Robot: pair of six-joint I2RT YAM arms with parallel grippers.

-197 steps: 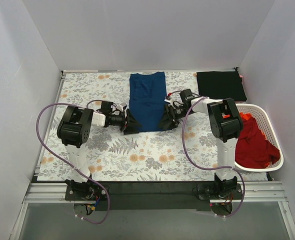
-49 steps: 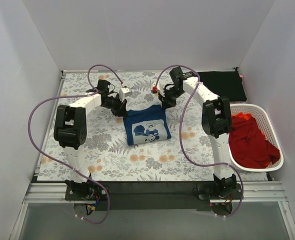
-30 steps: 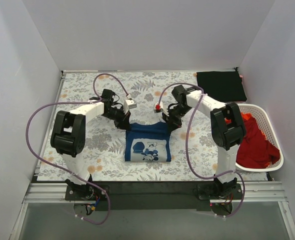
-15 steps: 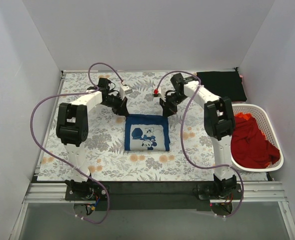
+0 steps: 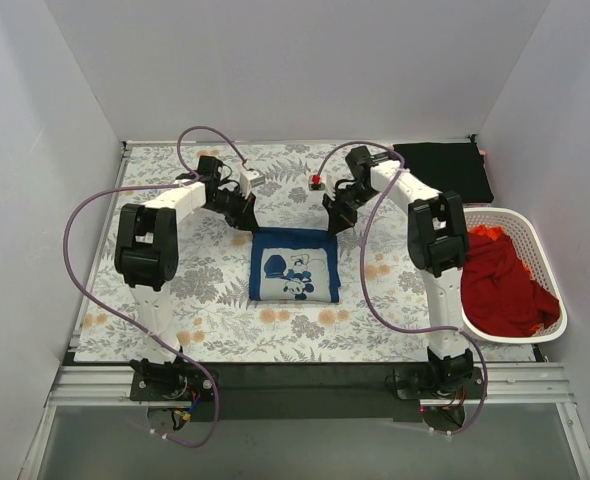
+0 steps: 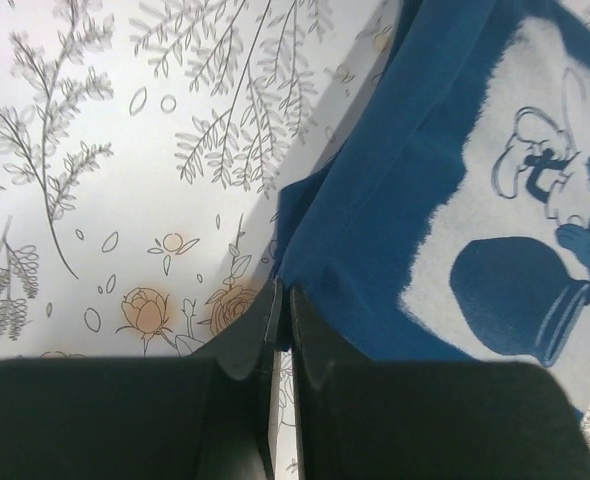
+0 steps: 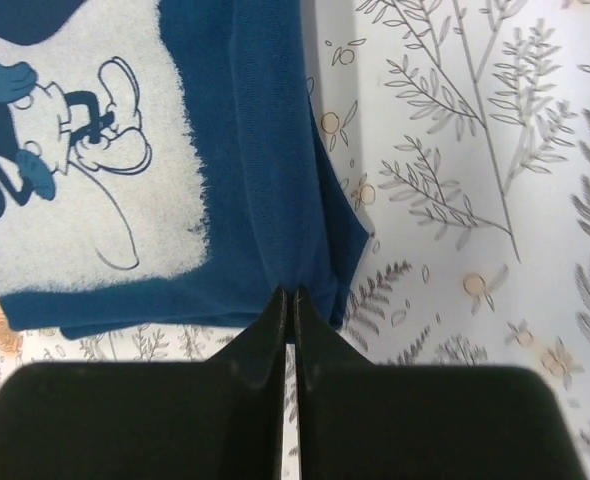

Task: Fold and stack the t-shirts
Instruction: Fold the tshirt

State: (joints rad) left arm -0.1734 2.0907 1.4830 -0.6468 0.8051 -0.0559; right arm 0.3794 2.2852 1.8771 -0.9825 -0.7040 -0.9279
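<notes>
A navy blue t-shirt [image 5: 295, 246] lies folded into a small square at the middle of the table, its white cartoon print facing up. My left gripper [image 5: 246, 220] is shut on the shirt's far left corner. In the left wrist view, blue cloth [image 6: 395, 200] is pinched at the tips of the left gripper [image 6: 283, 292]. My right gripper [image 5: 336, 224] is shut on the far right corner. The right wrist view shows the right gripper [image 7: 292, 295] nipping the shirt's edge [image 7: 265, 150]. A folded black t-shirt [image 5: 442, 170] lies at the far right corner.
A white slotted basket [image 5: 557, 312] stands at the right edge, holding a crumpled red t-shirt [image 5: 505, 290] with a bit of orange cloth [image 5: 491, 233] behind it. The floral table cover [image 5: 175, 300] spans the table, and white walls close in three sides.
Both grippers have drawn back towards the far side, dragging the folded navy shirt a little away from the near edge. Over the last half second hardly anything has moved.
</notes>
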